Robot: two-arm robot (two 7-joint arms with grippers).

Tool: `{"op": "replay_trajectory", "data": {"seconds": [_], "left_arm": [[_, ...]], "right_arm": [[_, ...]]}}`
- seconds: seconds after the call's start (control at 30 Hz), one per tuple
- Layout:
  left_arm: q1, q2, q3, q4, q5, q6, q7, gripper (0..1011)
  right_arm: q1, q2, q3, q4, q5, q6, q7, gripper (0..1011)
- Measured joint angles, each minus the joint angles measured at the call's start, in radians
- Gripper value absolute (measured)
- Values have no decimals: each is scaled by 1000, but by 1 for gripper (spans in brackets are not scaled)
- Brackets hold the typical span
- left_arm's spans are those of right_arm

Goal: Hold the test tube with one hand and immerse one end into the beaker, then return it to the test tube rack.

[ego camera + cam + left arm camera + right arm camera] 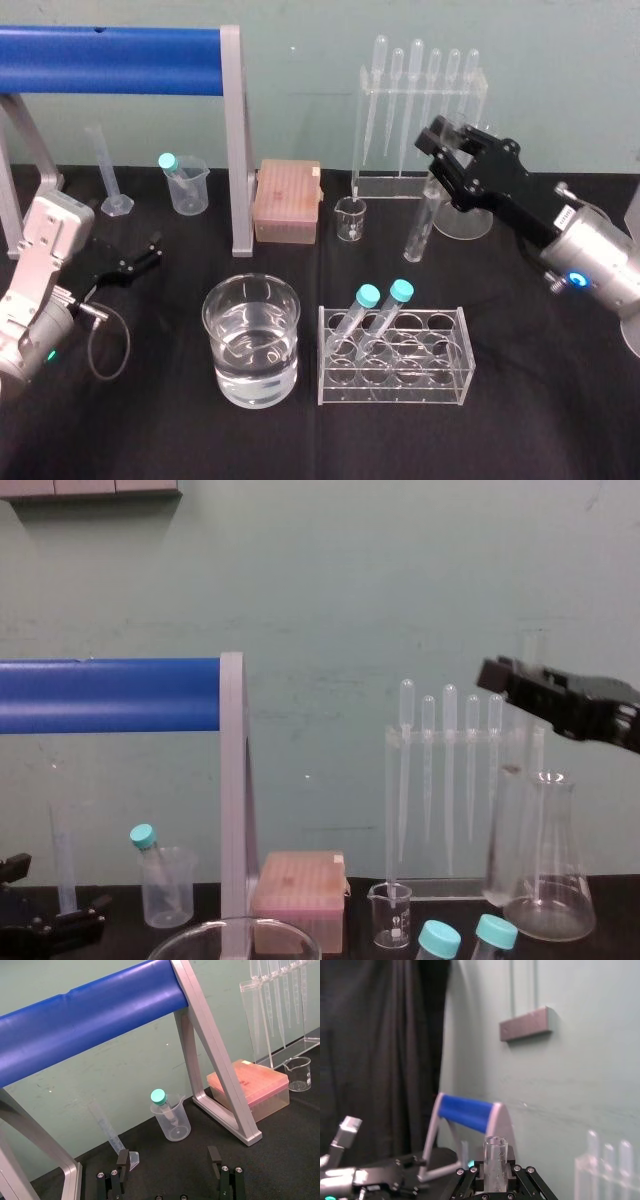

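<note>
**Tube lifted, not yet dipped**

Head view: the right gripper (445, 160) pinches the tube (420, 232) aloft behind the rack (440, 385), well apart from the beaker (230, 330). Dipping and returning it are left, I judge. The left gripper (135, 262) is parked at the left.

Left wrist view: its fingers (122, 1160) are spread and empty.

Right wrist view: the tube (496, 1150) is clamped.

Chest view: the tube (531, 645) rises above the right gripper (500, 680).

No writing is legible.

Pale green wall (300, 80) behind; black table cover (150, 440); dark curtain (370, 1050) at side.
</note>
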Motion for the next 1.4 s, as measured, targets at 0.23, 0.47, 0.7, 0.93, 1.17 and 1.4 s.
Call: {"op": "replay_trajectory", "data": {"seconds": [0.23, 0.47, 0.7, 0.93, 1.17, 1.4], "left_arm": [[0, 0, 0, 0, 0, 0, 0, 1000], [0, 0, 0, 0, 0, 0, 0, 1000], [0, 0, 0, 0, 0, 0, 0, 1000], [0, 0, 0, 0, 0, 0, 0, 1000], [0, 0, 0, 0, 0, 0, 0, 1000], [0, 0, 0, 0, 0, 0, 0, 1000]], "right_arm": [[98, -42, -59, 46, 36, -5, 114, 230], [169, -89, -125, 72, 75, 8, 220, 230], [211, -123, -193, 78, 102, 32, 299, 230], [219, -129, -240, 80, 114, 56, 325, 230], [227, -127, -279, 99, 114, 67, 331, 230], [248, -141, -318, 147, 97, 62, 330, 230]]}}
